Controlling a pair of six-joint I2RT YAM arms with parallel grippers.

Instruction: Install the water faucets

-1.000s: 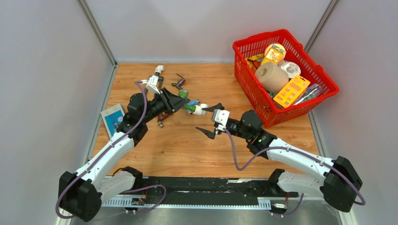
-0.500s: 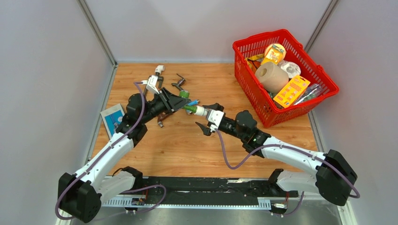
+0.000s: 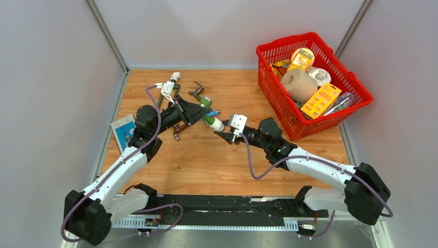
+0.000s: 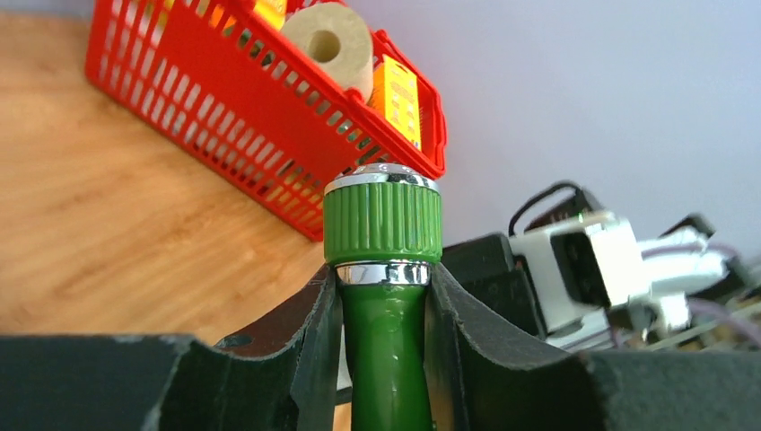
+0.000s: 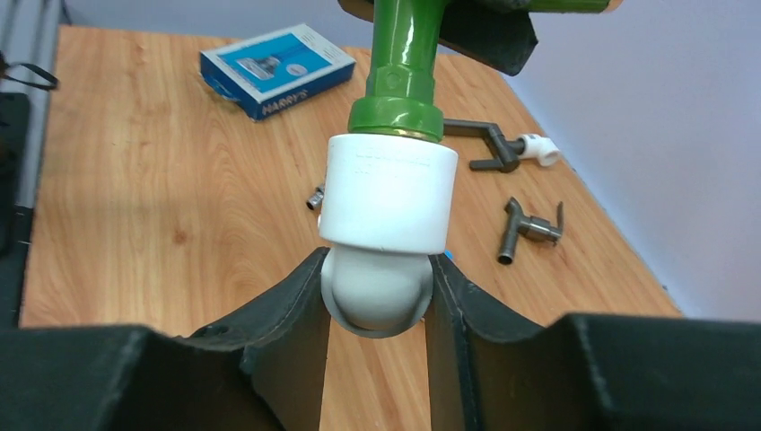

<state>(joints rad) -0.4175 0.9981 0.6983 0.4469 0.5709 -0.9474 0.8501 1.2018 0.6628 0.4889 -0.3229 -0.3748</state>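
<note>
My left gripper (image 4: 384, 287) is shut on the green faucet (image 4: 386, 359), held above the table (image 3: 206, 155) with its ribbed green knob (image 4: 382, 220) pointing away from the right arm. A white elbow fitting (image 5: 388, 202) sits on the faucet's other end, and my right gripper (image 5: 377, 269) is shut on the elbow's rounded back. From above, the two grippers (image 3: 199, 111) (image 3: 223, 130) meet at the green faucet (image 3: 208, 120). A blue faucet (image 3: 213, 112) lies just behind. A dark grey faucet (image 5: 529, 228) lies further back, and a brown faucet (image 3: 178, 129) is under the left gripper.
A red basket (image 3: 274, 98) full of groceries stands at the back right, close behind the right arm. A blue box (image 3: 124, 129) lies at the table's left edge. Another dark tap with a white fitting (image 5: 498, 148) rests near the back wall.
My right gripper has moved left up to the faucet's end and closed from wide open onto the white elbow. The left gripper has kept hold of the green faucet, barely moving.
</note>
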